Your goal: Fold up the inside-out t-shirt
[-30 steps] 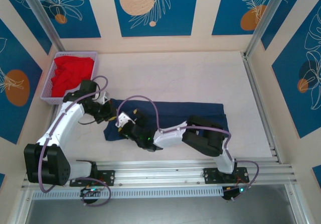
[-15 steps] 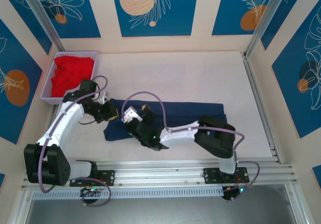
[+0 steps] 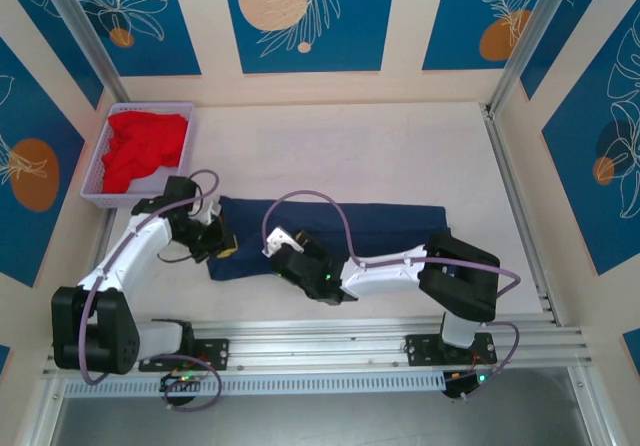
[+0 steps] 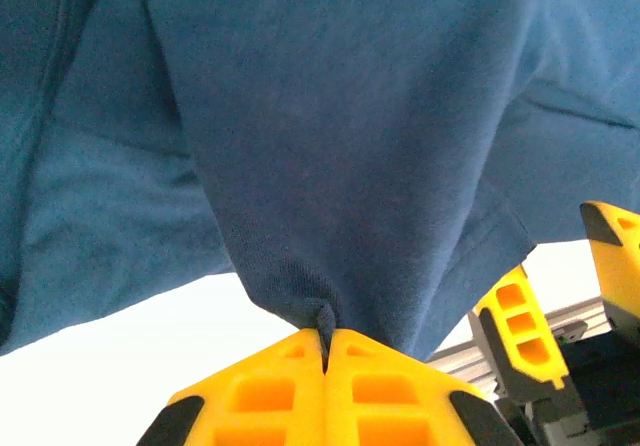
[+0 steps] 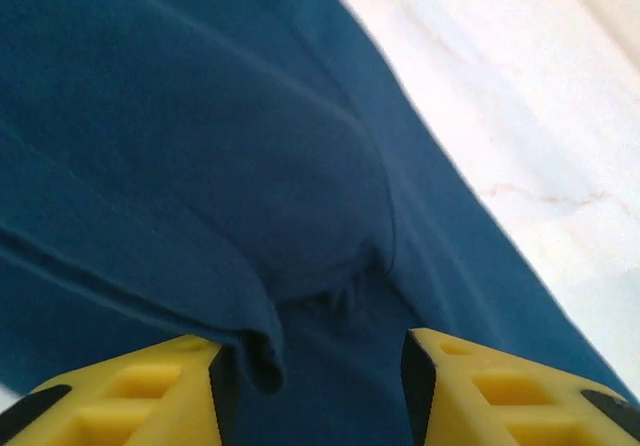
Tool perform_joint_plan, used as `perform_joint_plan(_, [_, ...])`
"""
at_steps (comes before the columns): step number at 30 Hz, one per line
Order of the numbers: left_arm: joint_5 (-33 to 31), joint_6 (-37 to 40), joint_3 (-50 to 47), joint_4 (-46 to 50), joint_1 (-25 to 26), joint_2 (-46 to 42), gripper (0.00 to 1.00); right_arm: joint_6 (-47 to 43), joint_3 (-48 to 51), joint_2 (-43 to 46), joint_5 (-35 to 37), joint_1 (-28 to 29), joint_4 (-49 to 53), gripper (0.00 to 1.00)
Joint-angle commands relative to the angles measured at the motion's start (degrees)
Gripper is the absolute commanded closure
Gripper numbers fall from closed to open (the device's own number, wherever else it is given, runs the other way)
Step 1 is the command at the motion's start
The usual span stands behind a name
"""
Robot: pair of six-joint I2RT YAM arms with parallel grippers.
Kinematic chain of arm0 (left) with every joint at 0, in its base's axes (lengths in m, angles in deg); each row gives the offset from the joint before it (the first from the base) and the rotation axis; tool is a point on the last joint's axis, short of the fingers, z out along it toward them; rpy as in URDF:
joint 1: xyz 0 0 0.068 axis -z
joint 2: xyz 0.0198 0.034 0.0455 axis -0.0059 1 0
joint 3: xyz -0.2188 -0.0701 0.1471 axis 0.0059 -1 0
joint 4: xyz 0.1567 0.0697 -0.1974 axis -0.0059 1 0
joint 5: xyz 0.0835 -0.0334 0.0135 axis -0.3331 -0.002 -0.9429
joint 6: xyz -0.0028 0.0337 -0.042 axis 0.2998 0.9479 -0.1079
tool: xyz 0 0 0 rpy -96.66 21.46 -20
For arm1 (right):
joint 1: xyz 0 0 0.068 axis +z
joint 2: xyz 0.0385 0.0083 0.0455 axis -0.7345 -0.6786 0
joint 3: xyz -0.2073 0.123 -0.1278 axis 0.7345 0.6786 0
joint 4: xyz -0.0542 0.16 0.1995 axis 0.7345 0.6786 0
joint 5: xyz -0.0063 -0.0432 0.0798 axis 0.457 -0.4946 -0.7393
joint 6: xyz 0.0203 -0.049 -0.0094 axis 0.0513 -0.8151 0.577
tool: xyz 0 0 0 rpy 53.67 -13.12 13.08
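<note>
**Left gripper** (image 4: 325, 338): the jaws are fully closed on a small pinch of navy cloth. In the left wrist view the fabric rises from this pinch in a taut cone, so the grip carries a raised section of the garment.

**Right gripper** (image 5: 312, 358): the jaws stand apart and straddle a rolled fold of the same cloth. The fold's edge lies against the left finger, and no clamp on the fabric is visible. In the top view this gripper (image 3: 283, 249) sits just beside the left gripper (image 3: 215, 241), at the left end of the garment.

**Workpiece position:** the inside-out t-shirt (image 3: 400, 221) lies as a long, narrow band across the near half of the table (image 3: 380, 146). It runs from the two grippers toward the right side. A basket (image 3: 150, 107) holding a red garment (image 3: 145, 146) stands at the far left corner, apart from the shirt.

**Handling properties (judgement):**
- The cloth is light, soft and limp. It holds no shape, and any part left unsupported will sag and drag on the table.
- It is not fragile. The knit surface should give the pads good friction.
- A pinch may catch one layer or several, which can spoil the fold.

**Recommended hold (judgement):** grip at a hem or seam edge. Use two well-separated points along the same edge, so that the edge lifts straight.
</note>
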Motion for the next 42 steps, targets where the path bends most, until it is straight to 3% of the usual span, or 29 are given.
perform_joint_plan(1, [1.9,-2.9,-5.2,-3.3,0.5,-1.6,0.93,3.7,1.6,2.4,-6.1,0.4,5.2,0.56])
perform_joint_plan(4, [1.7,-4.0,-8.0,-4.7,0.8,-2.1,0.83,6.5,2.5,2.8,-8.9,0.6,9.8,0.56])
perform_joint_plan(8, [-0.8,-3.8,-8.4,-4.5,0.9,-4.4,0.58,8.9,4.3,6.4,-10.6,-0.4,16.5,0.56])
perform_joint_plan(12, [-5.2,-3.4,-6.2,-5.4,0.9,-5.7,0.46,11.3,4.8,10.6,-16.4,-4.0,19.5,0.60])
perform_joint_plan(17, [-10.6,-3.6,-5.9,-15.0,0.9,-3.5,0.44,17.9,4.8,13.9,-32.8,-11.0,16.1,0.54])
perform_joint_plan(20, [-12.3,-2.8,-5.2,-20.7,0.9,-0.3,0.44,25.6,3.0,12.6,-44.0,-16.5,13.3,0.47])
perform_joint_plan(22, [-12.1,-3.1,-5.2,-24.3,0.9,1.9,0.44,29.9,1.0,10.4,-47.8,-18.5,12.8,0.44])
perform_joint_plan(28, [-7.4,-4.9,-3.8,-33.9,1.9,9.4,0.44,36.1,-4.8,2.5,-52.2,-23.4,12.7,0.42])
perform_joint_plan(42, [-8.8,-4.0,-0.9,-36.9,2.5,19.1,0.44,37.3,-10.7,-7.7,-57.7,-24.6,10.0,0.63])
